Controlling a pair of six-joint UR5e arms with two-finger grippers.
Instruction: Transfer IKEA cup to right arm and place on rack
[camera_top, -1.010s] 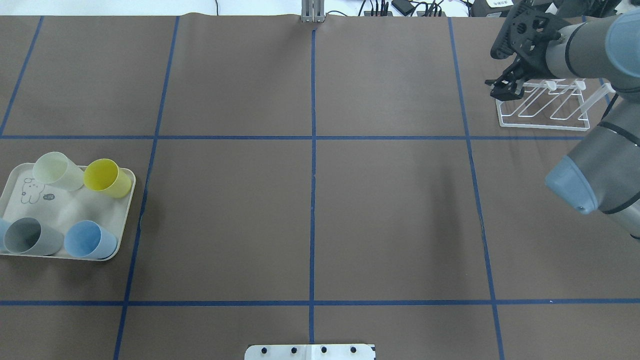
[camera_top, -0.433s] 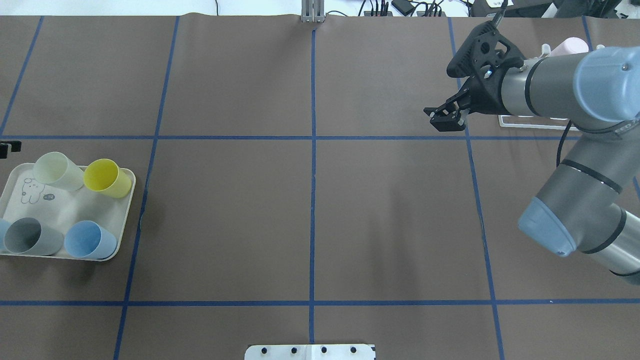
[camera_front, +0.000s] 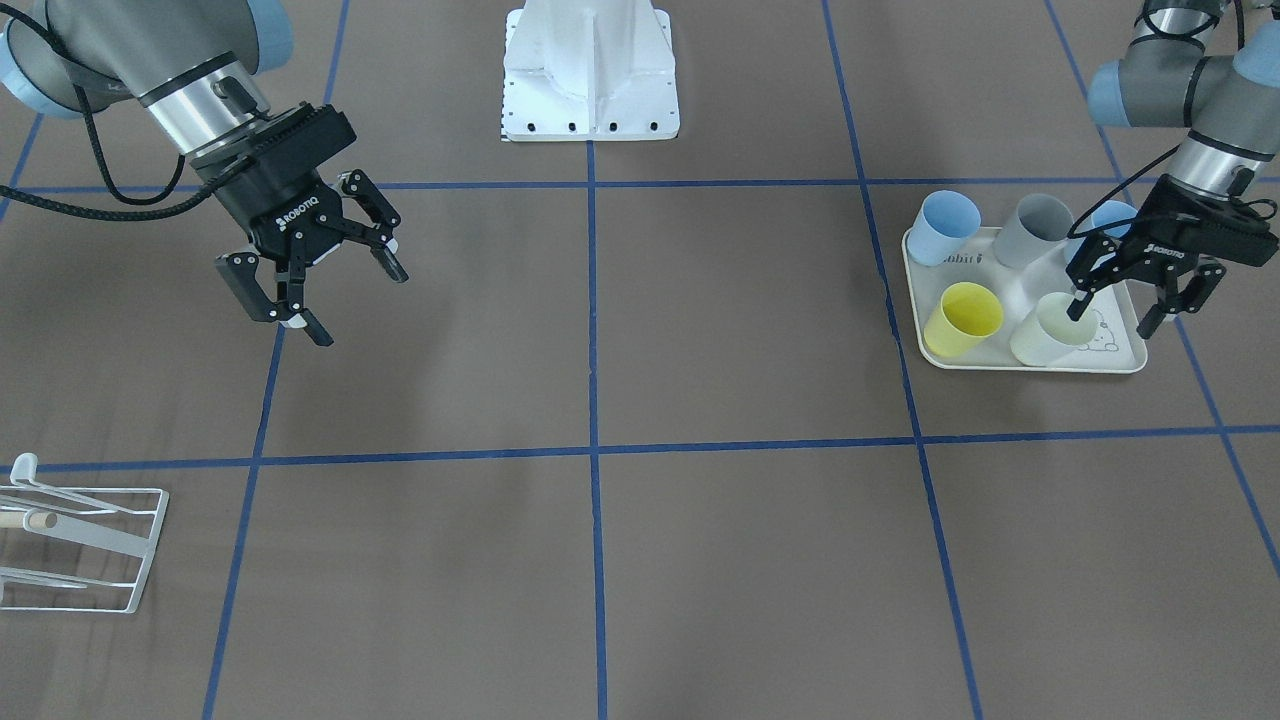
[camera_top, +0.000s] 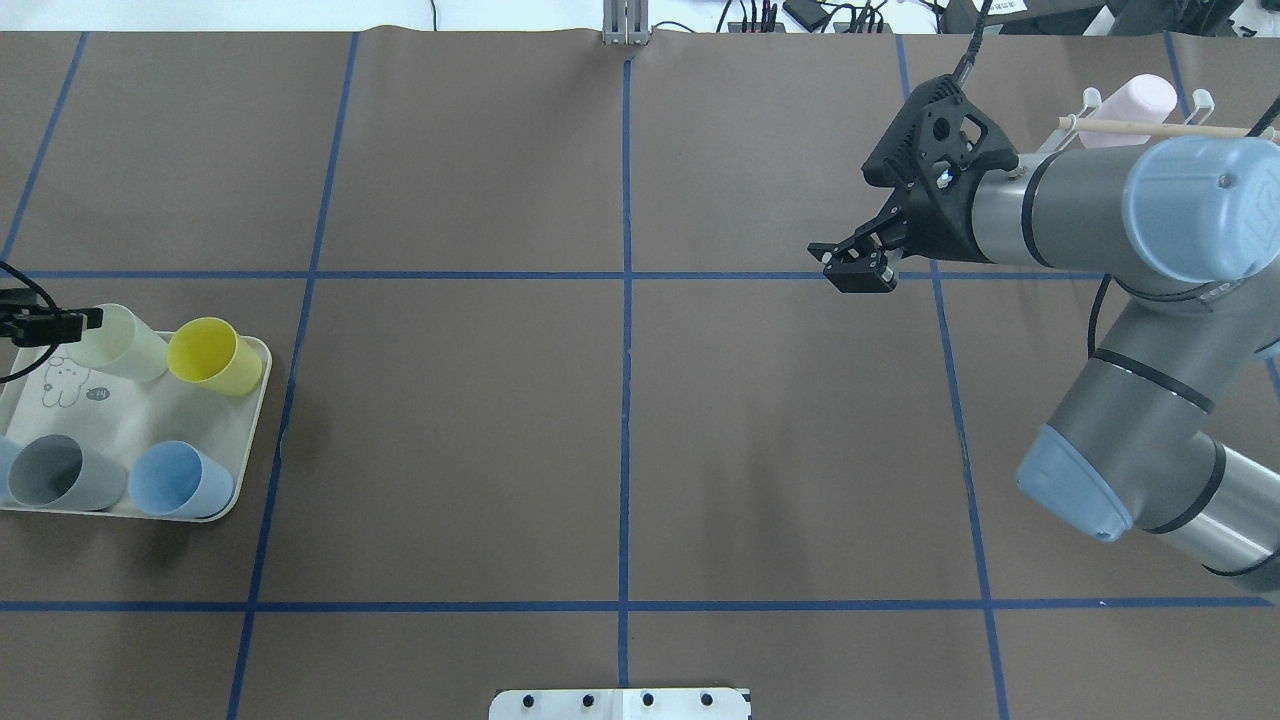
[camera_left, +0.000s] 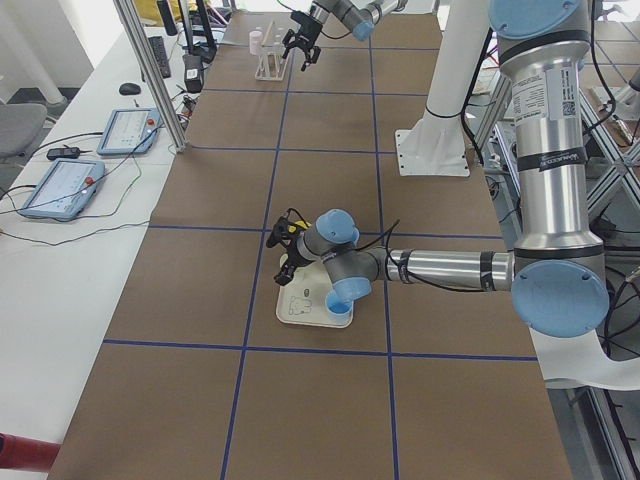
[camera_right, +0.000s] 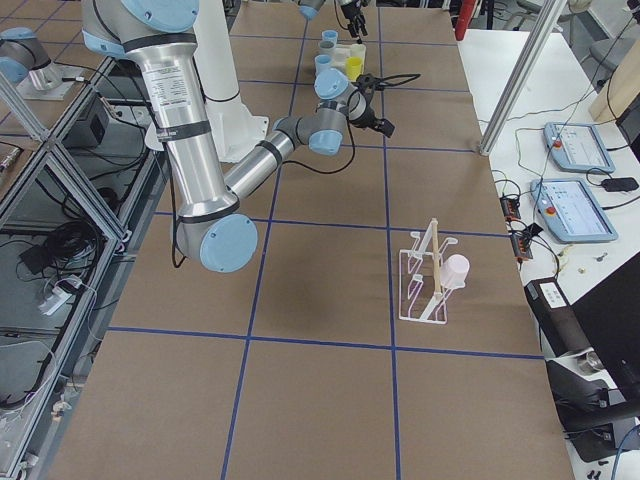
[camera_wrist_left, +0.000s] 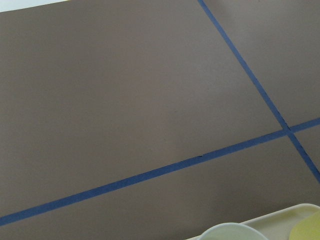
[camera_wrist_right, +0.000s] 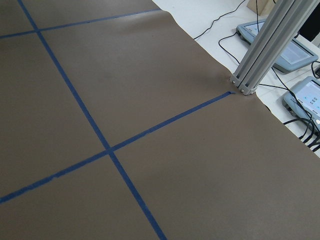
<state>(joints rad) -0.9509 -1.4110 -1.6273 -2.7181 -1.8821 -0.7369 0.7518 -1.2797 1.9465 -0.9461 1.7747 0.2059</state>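
On the cream tray (camera_front: 1010, 363) by the surface's left edge, the pale green cup (camera_front: 1042, 340) stands upright, mouth up, in the tray's far left corner. The left claw (camera_front: 1110, 319) is much the nearer one. It hangs directly above the cup, spread wide and holding nothing. One finger is over the mouth and the other is outside the wall, toward the left edge. I cannot tell whether either touches the rim. The next move looks like a short drop and a pinch on that wall.

Farther out, over the right half, the right claw (camera_front: 358, 308) is spread wide and empty, well apart from the cup. The rack (camera_right: 425, 285) stands at the far right corner with a pink cup (camera_right: 456, 270) on it.
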